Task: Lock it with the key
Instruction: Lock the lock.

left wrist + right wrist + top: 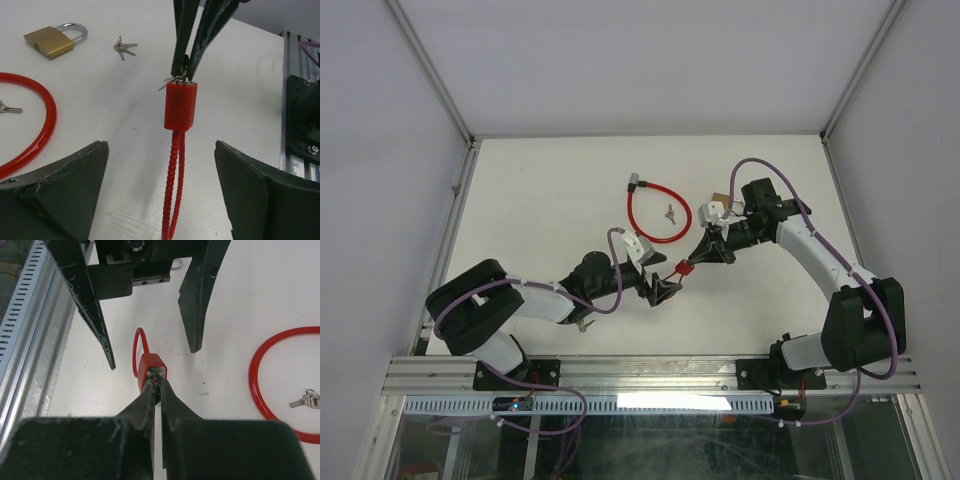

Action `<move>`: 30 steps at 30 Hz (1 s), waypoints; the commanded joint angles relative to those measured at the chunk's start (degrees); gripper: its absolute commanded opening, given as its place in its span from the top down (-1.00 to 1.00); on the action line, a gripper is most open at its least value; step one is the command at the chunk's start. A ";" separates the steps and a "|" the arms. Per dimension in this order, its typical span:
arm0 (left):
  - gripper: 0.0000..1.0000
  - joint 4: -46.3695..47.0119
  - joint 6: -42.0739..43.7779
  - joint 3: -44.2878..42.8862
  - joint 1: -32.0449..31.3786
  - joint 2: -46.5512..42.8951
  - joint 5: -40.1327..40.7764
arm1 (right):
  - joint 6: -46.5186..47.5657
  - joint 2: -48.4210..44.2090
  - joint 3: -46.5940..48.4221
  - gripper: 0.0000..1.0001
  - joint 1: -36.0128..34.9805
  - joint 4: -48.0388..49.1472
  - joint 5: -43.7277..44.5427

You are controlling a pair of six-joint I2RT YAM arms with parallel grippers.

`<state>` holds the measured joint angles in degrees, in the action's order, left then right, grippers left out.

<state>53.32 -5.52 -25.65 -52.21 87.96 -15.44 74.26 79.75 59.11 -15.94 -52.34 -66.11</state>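
Note:
A small red padlock (180, 106) with a thin red cable loop (172, 190) is held up between the two arms above the table (550, 200). My right gripper (159, 382) is shut on the key (177, 78) that sits in the lock's end face. Its dark fingers (192, 45) come down onto the lock from above in the left wrist view. My left gripper (161, 150) is open wide. Its fingers (97, 325) stand on either side of the cable loop without touching it. From above, the red lock (684, 267) sits between the left gripper (665, 290) and the right gripper (700, 257).
A big red cable ring (658, 212) lies behind the arms with a key (670, 211) inside it. A brass padlock (50, 40) and a small bunch of keys (124, 47) lie further off. The aluminium rail (30, 315) runs along the table's near edge.

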 commanded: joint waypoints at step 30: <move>1.00 4.57 -1.05 -6.39 1.64 8.03 -14.95 | 2.35 -0.41 3.18 0.53 1.94 -5.51 -3.61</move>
<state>62.57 -10.79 -29.98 -52.23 100.47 -23.38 71.72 79.48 58.22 -15.70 -50.92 -66.89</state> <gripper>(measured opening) 0.039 0.086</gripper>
